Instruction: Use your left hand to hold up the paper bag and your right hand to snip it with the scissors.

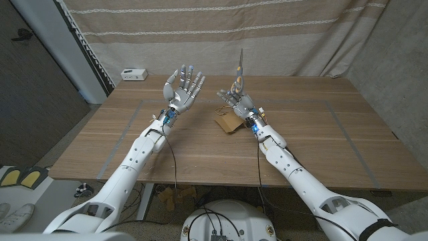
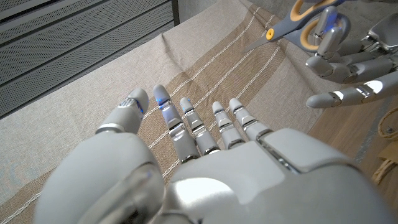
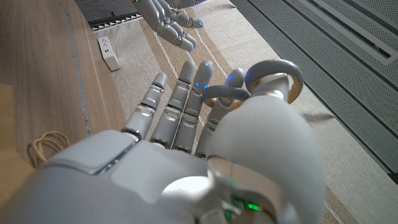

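Scissors with grey blades and orange-and-grey loop handles (image 1: 239,67) sit in the robot's right hand (image 1: 239,99), thumb and a finger through the loops, other fingers loosely spread. Blades point forward toward the striped beige curtain (image 1: 281,40), tilted slightly up, tips well above the wooden table (image 1: 321,140). Blades look closed or nearly so; hard to tell. That raised grip probably keeps them ready to cut once something is lifted in front of them.

Left hand (image 1: 183,88) is raised beside it, palm up, fingers fanned wide, holding nothing, near the scissors but apart. Small brown paper bag with twine handles (image 1: 228,122) lies crumpled on the table, just beside the right wrist, not yet picked up. Small white box (image 1: 134,73) sits at the table's far left corner.
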Tool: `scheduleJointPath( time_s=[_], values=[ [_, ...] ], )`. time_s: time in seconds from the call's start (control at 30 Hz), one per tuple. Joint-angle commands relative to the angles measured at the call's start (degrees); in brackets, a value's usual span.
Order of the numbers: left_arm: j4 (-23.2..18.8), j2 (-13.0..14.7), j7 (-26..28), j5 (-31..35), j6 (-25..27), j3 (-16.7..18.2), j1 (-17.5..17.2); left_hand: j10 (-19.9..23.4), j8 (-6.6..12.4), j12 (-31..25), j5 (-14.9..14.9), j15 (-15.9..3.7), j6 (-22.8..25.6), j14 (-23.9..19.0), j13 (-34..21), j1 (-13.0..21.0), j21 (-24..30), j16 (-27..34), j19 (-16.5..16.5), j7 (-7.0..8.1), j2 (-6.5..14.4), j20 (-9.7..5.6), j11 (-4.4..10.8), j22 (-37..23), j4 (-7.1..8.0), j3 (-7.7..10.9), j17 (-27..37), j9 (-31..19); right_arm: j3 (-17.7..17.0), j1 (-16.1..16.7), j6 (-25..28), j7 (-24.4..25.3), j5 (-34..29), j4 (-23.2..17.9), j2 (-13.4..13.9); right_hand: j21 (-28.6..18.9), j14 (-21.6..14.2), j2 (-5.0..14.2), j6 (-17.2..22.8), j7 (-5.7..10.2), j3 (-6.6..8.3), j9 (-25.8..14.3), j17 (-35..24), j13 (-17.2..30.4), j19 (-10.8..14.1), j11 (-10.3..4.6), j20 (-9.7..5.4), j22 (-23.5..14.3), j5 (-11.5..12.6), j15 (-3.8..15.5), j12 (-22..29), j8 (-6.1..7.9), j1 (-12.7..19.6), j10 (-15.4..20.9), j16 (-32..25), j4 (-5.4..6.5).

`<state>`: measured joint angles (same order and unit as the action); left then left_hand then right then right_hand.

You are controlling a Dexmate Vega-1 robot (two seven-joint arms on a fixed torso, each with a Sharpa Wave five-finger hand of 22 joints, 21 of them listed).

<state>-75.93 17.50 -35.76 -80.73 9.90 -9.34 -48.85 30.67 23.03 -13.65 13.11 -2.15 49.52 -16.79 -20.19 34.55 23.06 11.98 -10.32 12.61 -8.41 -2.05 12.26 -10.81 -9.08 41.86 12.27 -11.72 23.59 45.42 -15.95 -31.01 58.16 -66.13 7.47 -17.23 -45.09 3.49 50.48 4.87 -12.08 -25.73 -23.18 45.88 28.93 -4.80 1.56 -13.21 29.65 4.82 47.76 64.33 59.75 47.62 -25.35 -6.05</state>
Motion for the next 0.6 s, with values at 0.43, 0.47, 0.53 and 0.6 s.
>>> scheduleJointPath(
  time_s=[0.43, 0.47, 0.53, 0.6],
  values=[
    [-0.4, 0.1, 0.1, -0.1, 0.1, 0.1, -0.3, 0.7, 0.43, -0.5, -0.2, -9.64, 1.3, -0.6, -0.1, 0.3, -0.3, 0.5, -0.7, -0.02, 0.3, -3.12, 0.09, -0.2, 0.03, 0.53, 0.1, 0.1, -0.5, 0.3, 0.9, 1.4, 0.4, 0.1, -0.9, -10.0, -11.5, 0.79, 5.1, -2.06, -0.54, -23.7, -12.8, 2.6, 6.5, -6.41, -5.40, -8.9, -1.0, 7.93, 4.1, 10.88, 1.6, 10.1, -15.4, 1.08],
    [-0.5, 0.1, 0.2, -0.2, 0.1, 0.2, -0.4, 0.7, 0.43, -0.5, -0.2, -9.64, 1.4, -0.6, -0.1, 0.3, -0.3, 0.5, -0.7, -0.02, 0.3, -3.10, 0.09, -0.2, 0.03, 0.53, 0.1, 0.1, -0.4, 0.2, 0.8, 1.2, 0.4, 0.2, -0.8, -10.6, -11.0, 0.58, 4.3, -1.94, -0.50, -25.1, -13.0, 2.7, 6.1, -6.41, -5.38, -9.7, -0.9, 7.97, 4.0, 11.51, 1.9, 9.7, -15.8, 0.89],
    [-0.5, 0.1, 0.2, -0.2, 0.1, 0.2, -0.5, 0.7, 0.44, -0.5, -0.2, -9.63, 1.4, -0.6, -0.1, 0.3, -0.3, 0.5, -0.7, -0.01, 0.3, -3.12, 0.09, -0.2, 0.04, 0.53, 0.1, 0.1, -0.3, 0.2, 0.6, 1.5, -0.1, 0.1, -0.7, -11.1, -10.6, 0.36, 3.5, -1.73, -0.49, -25.5, -13.2, 2.8, 5.9, -6.40, -5.46, -10.4, -0.8, 7.96, 3.9, 11.50, 2.1, 9.4, -16.2, 0.75],
    [-0.6, 0.1, 0.3, -0.3, 0.1, 0.2, -0.6, 0.8, 0.45, -0.5, -0.2, -9.63, 1.6, -0.6, -0.1, 0.3, -0.3, 0.5, -0.7, -0.01, 0.3, -3.10, 0.09, -0.2, 0.05, 0.54, 0.1, 0.1, -0.2, 0.2, 0.3, 1.9, -0.5, 0.1, -0.6, -11.8, -9.8, 0.06, 2.5, -1.63, -0.27, -27.0, -13.2, 3.1, 5.8, -6.41, -5.62, -11.0, -0.6, 8.08, 3.8, 12.03, 3.1, 8.7, -16.6, 0.24]
  ],
)
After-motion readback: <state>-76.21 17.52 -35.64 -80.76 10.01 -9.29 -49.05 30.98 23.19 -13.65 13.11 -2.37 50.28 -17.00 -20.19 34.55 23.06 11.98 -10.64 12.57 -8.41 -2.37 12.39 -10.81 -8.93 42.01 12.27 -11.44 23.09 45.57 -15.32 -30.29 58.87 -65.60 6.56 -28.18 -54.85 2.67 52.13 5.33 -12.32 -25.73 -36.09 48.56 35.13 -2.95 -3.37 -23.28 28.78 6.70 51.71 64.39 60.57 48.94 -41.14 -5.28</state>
